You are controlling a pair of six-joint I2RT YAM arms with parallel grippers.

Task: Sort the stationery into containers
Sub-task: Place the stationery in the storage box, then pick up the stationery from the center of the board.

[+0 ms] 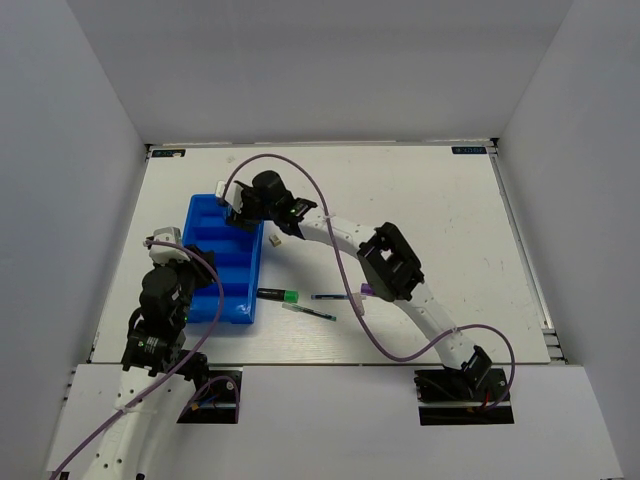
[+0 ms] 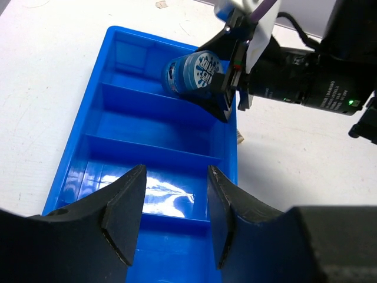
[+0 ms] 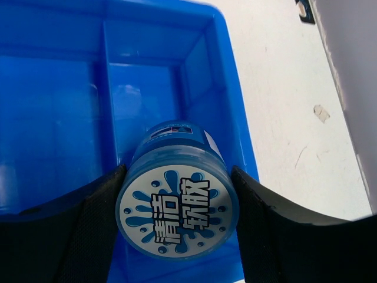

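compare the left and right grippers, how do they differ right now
The right gripper is clamped on the blue-and-white jar; the left gripper holds nothing, its jaws apart. The right gripper is over the far end compartment of the blue tray; the left gripper is over the middle of its left side. Both are above the same tray.

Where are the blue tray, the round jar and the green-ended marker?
blue tray (image 2: 75, 147): left wrist view, its left wall.
round jar (image 3: 177, 209): right wrist view, printed end face.
green-ended marker (image 1: 277, 295): top view, middle of barrel.
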